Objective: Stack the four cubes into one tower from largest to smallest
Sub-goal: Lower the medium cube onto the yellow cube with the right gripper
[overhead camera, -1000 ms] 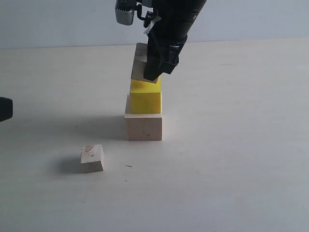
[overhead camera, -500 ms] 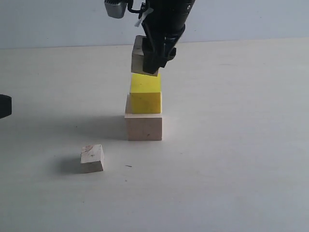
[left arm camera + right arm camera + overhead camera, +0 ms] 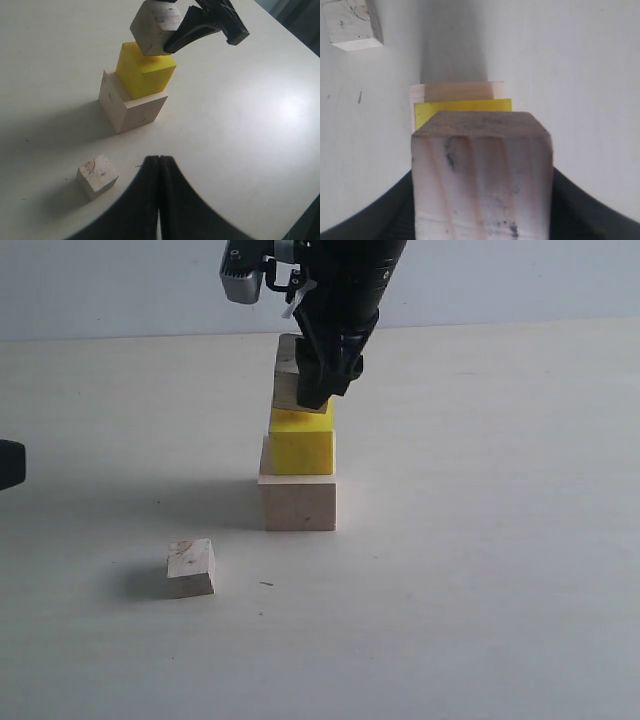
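The pale wood cube [image 3: 298, 502] stands on the table with the yellow cube [image 3: 300, 448] on top of it. My right gripper [image 3: 318, 385] is shut on the greyish wood cube [image 3: 288, 372] and holds it slightly tilted, right at the yellow cube's top; whether they touch is unclear. The right wrist view looks down past the greyish cube [image 3: 482, 170] to the yellow cube [image 3: 465, 106] and the pale cube [image 3: 457, 91]. The smallest cube [image 3: 190, 567] lies alone at the front left. My left gripper [image 3: 159, 160] is shut and empty, held high off to the left, well away from the smallest cube [image 3: 97, 176].
A dark part of the left arm [image 3: 8, 463] shows at the left edge of the exterior view. The pale table [image 3: 480, 540] ends at a far edge before a light wall.
The right gripper lifted the greyish cube a little half a second ago and has now lowered it back onto the level of the yellow cube's top. The left gripper has stayed still.
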Motion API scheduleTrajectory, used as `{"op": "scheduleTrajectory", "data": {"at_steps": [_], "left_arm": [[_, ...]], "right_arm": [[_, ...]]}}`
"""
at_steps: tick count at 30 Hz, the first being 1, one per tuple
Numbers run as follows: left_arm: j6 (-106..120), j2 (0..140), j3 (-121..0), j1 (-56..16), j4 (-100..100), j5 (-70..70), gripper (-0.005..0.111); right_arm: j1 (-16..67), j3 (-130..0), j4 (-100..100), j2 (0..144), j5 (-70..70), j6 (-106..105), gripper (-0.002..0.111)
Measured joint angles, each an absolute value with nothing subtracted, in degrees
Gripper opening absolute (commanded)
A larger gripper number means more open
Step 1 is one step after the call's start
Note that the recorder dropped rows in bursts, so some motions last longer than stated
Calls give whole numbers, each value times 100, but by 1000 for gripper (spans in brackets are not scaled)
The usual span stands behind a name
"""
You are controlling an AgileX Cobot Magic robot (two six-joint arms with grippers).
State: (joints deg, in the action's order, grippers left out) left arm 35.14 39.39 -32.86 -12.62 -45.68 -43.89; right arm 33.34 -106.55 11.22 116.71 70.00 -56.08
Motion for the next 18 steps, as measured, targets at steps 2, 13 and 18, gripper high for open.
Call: {"op": "scheduleTrajectory", "data": {"at_steps": [2, 13, 18], "left_arm": [[3514, 3939, -3286, -1262, -4568, -4389, 0], [3514, 3939, -3286, -1262, -4568, -4421, 0], [3514, 3939, -3286, -1262, -4568, -4421, 0]], "right_arm": [[3334, -10655, 1122, 11671, 7000, -5631, 0], [3334, -10655, 1133, 11671, 7000, -5718, 0], [3334, -10655, 1243, 11683, 7000, -5718, 0]]}}
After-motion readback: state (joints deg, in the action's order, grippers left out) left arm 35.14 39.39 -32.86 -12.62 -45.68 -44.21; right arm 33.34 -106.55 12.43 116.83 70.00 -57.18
